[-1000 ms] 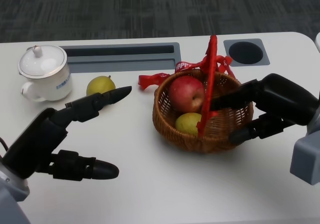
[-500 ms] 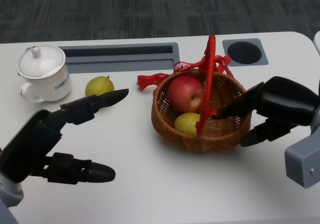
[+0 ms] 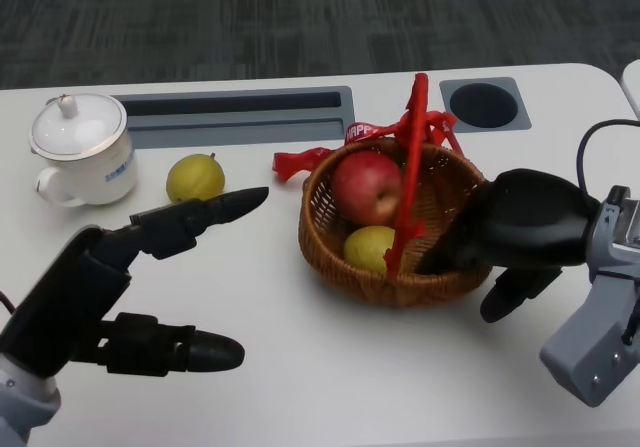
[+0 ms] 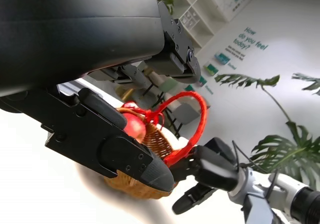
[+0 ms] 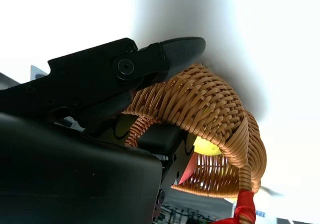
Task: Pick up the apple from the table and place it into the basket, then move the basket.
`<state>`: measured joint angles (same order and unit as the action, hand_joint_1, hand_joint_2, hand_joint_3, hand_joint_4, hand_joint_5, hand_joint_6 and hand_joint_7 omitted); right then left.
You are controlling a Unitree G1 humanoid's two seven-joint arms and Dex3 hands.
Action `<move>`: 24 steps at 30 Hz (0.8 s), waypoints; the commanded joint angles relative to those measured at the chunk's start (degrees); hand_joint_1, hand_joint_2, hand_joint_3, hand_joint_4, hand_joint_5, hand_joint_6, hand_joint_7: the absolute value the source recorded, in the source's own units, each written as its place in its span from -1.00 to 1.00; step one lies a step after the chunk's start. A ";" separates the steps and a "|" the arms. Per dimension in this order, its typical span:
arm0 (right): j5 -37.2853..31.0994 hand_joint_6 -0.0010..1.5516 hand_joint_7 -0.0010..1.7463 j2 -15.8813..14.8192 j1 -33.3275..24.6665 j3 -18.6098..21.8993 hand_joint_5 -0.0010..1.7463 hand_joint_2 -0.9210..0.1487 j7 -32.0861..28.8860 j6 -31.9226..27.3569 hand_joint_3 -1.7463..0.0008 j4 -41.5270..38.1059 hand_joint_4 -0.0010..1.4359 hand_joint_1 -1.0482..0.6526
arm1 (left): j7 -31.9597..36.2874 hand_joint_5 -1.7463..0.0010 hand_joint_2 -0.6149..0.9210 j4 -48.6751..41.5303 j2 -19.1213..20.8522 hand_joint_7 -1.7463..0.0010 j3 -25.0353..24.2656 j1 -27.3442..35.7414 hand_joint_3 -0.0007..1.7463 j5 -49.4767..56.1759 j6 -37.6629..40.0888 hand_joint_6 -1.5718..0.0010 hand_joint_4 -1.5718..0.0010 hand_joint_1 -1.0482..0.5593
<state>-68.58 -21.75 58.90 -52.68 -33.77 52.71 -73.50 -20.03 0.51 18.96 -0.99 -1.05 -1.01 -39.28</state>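
Between the two hands sits the wicker basket (image 3: 395, 229) w/ its red handle (image 3: 410, 167) standing upright. Right hand (image 3: 520, 229) is at the basket's near-right side: right wrist view shows one finger (image 5: 150, 58) lying on the outside of the woven wall and another black finger part (image 5: 162, 139) just inside the rim, so the wall is between them. A lower finger (image 3: 512, 292) hangs free off the basket, just above the table (image 3: 330, 367).

Apple (image 3: 366, 187) is already inside the basket, red, on the far side from the right hand, touching the handle. A yellow-green fruit (image 3: 370, 247) lies inside too, nearer the right hand, just beside the apple. Red ribbon (image 3: 310, 159) trails off the basket rim onto the table, on the side toward the left hand.

Left hand (image 3: 110, 287) hovers well apart from the basket, fingers spread, holding nothing; its upper finger (image 3: 215, 212) points toward the basket, lower one (image 3: 190, 349) nearer the table edge. Left wrist view shows the same: basket, handle and right hand beyond its fingertips, no contact.

Just past the left hand's upper finger lies a second yellow-green fruit (image 3: 195, 178), and near it, further out, a white lidded mug (image 3: 80, 149).
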 commanded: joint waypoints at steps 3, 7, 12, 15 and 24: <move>-2.06 0.00 -0.97 2.87 -0.04 -4.10 -0.96 -1.00 -2.16 -2.90 0.84 -2.18 0.23 -0.37 | 1.72 0.97 0.81 -0.15 -0.77 0.98 -1.41 1.18 -0.99 0.21 -2.51 0.31 0.29 -0.46; 1.89 0.11 -0.95 3.57 0.14 -1.55 -0.93 -1.00 -0.24 -3.04 0.89 -3.47 0.35 -0.08 | 2.60 0.97 0.82 -0.27 -1.49 0.98 -2.11 1.62 -0.99 0.37 -3.25 0.29 0.26 -0.45; 5.54 0.12 -0.98 3.31 1.02 1.23 -0.97 -1.00 4.07 -3.73 0.87 -4.04 0.32 -0.02 | 3.44 0.97 0.84 -0.54 -2.19 0.98 -2.79 2.03 -0.99 0.92 -4.59 0.27 0.23 -0.45; 7.66 0.12 -0.99 2.99 1.29 3.18 -0.98 -1.00 6.48 -4.35 0.82 -4.28 0.33 -0.04 | 3.92 0.97 0.85 -0.71 -2.36 0.98 -3.10 2.03 -0.99 1.39 -5.43 0.26 0.22 -0.45; 12.32 0.09 -1.00 3.16 1.64 7.97 -0.99 -1.00 12.58 -10.03 0.86 -5.15 0.34 -0.07 | 4.81 0.97 0.85 0.06 -2.89 0.98 -3.19 2.62 -1.00 1.96 -6.56 0.23 0.17 -0.46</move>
<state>-58.43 -18.20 59.02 -46.37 -21.53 44.07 -78.48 -16.22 0.19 15.97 -3.69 0.79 0.82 -45.02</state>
